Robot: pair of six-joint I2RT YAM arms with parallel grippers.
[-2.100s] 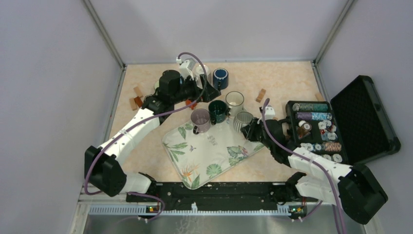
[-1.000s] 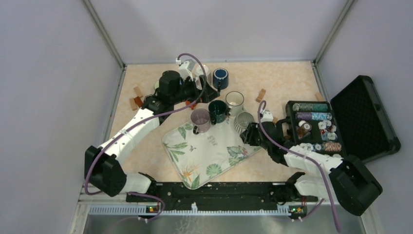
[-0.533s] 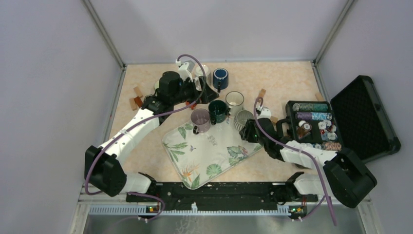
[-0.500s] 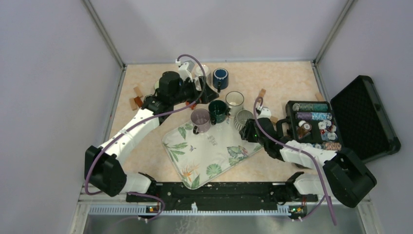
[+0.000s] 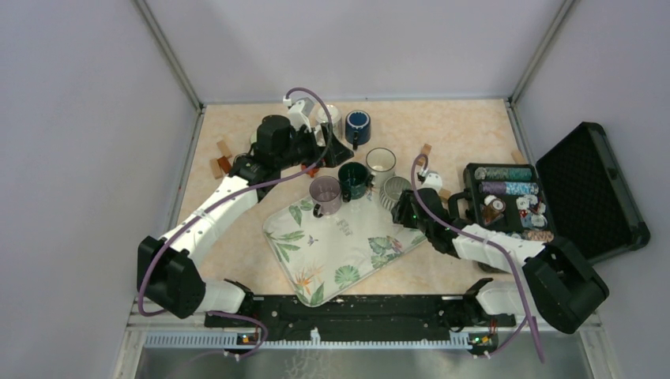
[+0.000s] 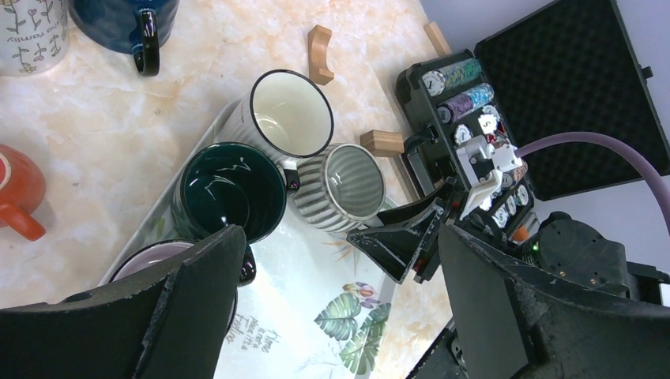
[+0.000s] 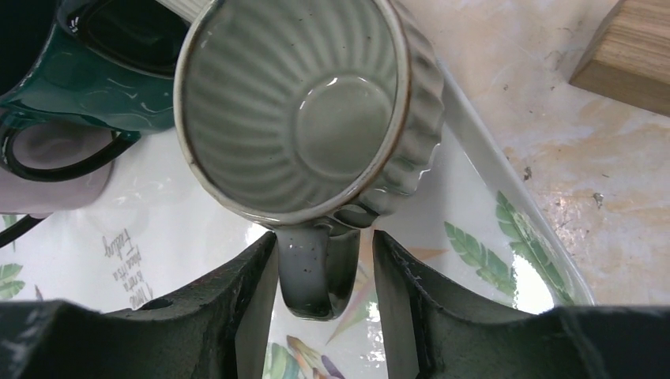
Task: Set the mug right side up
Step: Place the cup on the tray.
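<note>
Plainly, the grey ribbed mug [image 7: 316, 103] stands mouth up at the far right corner of the leaf-print tray [image 5: 332, 253]. It has a glossy fluted wall inside and out, a thin dark rim and a pale round floor. It sits just beside the dark green mug [image 5: 351, 180] and the white mug [image 5: 380, 161]. Its speckled handle [image 7: 316, 276] points toward the right hand [image 7: 324, 245], which is released: the 2 fingers [image 7: 253, 300] flank the handle, and a slim gap shows on one side. The left hand [image 6: 340, 237] hangs spread wide above the desk, grasping nothing.
</note>
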